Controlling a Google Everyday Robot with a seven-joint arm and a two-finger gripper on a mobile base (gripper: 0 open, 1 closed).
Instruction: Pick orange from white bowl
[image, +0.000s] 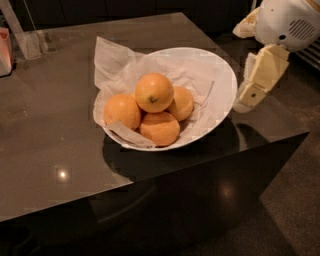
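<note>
Four oranges in stock, none lifted: by my judgement the task is at its start. Item one, the orange (154, 92), known by its dark stem dimple, sits on top of the heap near the middle of the bowl (226, 75), resting on three plainer oranges (159, 128) that touch it from below and beside. Item two, my gripper (246, 100), hangs just beside the bowl's right rim, above the right side of the table (50, 130), apart from all fruit and with nothing seen in it; it is fully open. Left to do, as I judge it: cross the rim, come down on the top orange, close on it, lift it clear. Item three, in the way: the right rim stands between me and the heap, so I reckon an approach from above is cleaner. The paper (112, 60) rises crinkled at the back left and a flap lies at the front rim, neither over the orange. The neighbours may roll if nudged. Item four, far left: a clear container (32, 42) and a pink object (5, 50), well apart, no hindrance.
</note>
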